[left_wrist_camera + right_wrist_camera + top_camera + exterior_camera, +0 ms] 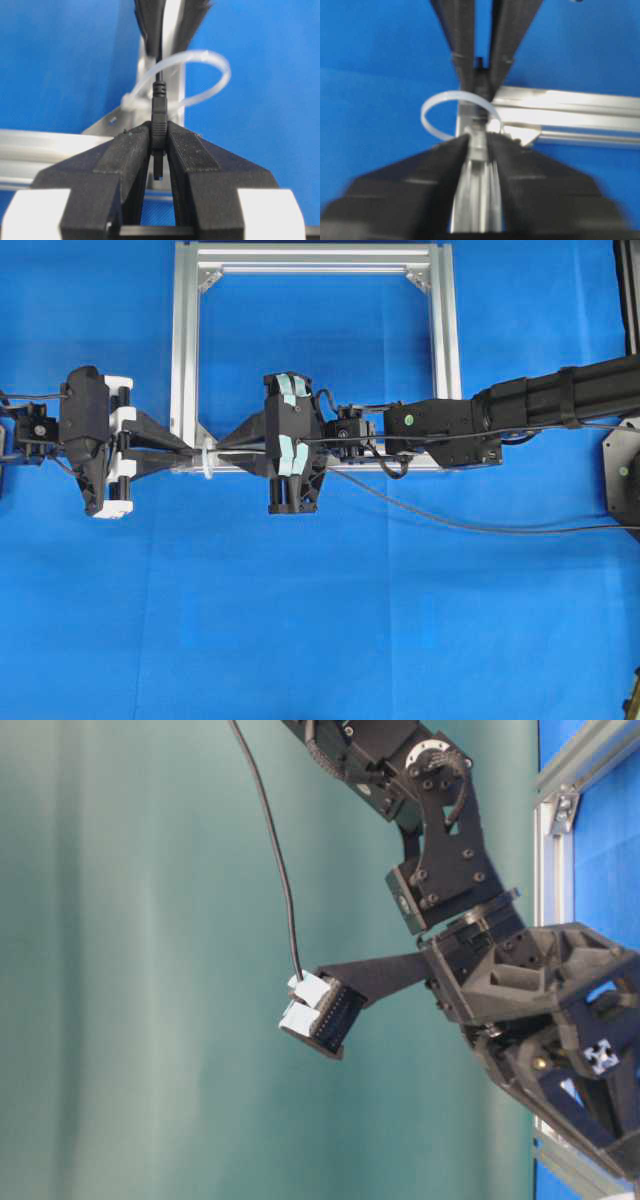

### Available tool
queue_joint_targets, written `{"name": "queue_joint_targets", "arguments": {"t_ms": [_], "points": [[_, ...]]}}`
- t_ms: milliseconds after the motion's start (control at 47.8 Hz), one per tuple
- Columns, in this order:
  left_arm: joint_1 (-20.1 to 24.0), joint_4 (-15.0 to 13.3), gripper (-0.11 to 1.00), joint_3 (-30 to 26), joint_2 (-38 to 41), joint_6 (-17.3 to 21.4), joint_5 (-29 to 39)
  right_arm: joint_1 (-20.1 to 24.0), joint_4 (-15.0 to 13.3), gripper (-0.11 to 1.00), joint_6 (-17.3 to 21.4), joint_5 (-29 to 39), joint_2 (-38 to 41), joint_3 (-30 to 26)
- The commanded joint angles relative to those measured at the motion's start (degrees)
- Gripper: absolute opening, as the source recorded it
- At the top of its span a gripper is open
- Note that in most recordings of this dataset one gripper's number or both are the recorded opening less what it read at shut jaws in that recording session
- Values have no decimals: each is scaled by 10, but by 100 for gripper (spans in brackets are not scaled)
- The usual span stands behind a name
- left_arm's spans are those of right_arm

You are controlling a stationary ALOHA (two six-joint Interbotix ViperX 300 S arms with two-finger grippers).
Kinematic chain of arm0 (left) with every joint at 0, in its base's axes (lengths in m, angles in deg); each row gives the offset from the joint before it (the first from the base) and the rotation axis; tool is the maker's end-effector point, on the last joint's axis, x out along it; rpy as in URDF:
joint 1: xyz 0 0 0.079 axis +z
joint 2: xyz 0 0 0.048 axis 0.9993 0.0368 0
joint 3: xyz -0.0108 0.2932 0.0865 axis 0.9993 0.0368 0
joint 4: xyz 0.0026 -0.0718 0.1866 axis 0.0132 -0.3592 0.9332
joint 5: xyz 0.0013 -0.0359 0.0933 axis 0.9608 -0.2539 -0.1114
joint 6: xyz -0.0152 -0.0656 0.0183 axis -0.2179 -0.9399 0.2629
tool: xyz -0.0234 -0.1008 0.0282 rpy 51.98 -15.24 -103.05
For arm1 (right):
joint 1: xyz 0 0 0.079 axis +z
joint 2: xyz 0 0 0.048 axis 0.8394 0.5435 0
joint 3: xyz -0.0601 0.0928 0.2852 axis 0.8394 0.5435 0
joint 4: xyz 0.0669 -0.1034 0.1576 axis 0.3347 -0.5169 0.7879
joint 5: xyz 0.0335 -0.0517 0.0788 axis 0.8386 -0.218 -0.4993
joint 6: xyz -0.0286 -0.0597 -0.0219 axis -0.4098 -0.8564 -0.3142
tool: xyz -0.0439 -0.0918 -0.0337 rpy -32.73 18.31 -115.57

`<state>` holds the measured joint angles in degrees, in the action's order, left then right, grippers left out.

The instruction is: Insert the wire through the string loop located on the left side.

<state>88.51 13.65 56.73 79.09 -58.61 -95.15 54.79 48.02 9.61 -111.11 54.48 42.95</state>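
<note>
From overhead, the silver aluminium frame (315, 360) stands on the blue cloth (320, 620), and both arms meet at its lower left corner. The left gripper (192, 449) points in from the left of that corner, the right gripper (222, 445) from the right. The string loop (207, 458) sits between their tips, right at the corner. The wire (470, 520) trails from the right gripper's side, below the frame's bottom bar, off toward the right edge.

The table-level view shows a black gripper body (530, 1020) low beside the frame's upright (553, 900), with a taped wrist camera reaching left. The thin cable (275, 850) hangs down to the camera — whether the fingers grip the wire I cannot tell here.

In the left wrist view, the left gripper (159, 142) is pinched narrow on the plug (159, 125) of the wire, which stands upright between the pads (187, 150). Just behind it the loop (220, 75) arches white in front of the frame corner (145, 65), and the wire runs up through it.

In the right wrist view — blurred — the right gripper's (479, 145) fingers (435, 165) stand slightly apart with a gap showing the frame rail (570, 117); I see nothing between them. The loop (432, 107) lies just beyond their tips at the frame corner, with the other gripper's fingers (462, 40) coming down from above.
</note>
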Motion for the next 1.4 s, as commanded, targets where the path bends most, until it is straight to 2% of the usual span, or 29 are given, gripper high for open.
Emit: {"name": "queue_joint_targets", "arguments": {"t_ms": [0,147,230,460,628,733,1005,1381], "points": [[3,-1,8,-3,-7,0,-3,4,2,39,2,-4,-11,-7],[3,-1,8,-3,-7,0,-3,4,3,82,2,-9,-11,-6],[3,-1,8,-3,-8,0,-3,4,4,96,2,-9,-11,-6],[3,-1,8,14,-29,-2,3,4,4,95,2,-7,-11,-5],[3,-1,8,39,-88,-10,46,4,4,95,2,-6,-12,-4],[3,-1,8,46,-131,-11,96,4,4,95,2,-7,-15,1],[3,-1,8,31,-288,-15,280,4,5,95,2,-10,-29,17],[3,-1,8,32,-515,-18,446,4,4,95,-3,-11,-31,18]]}}
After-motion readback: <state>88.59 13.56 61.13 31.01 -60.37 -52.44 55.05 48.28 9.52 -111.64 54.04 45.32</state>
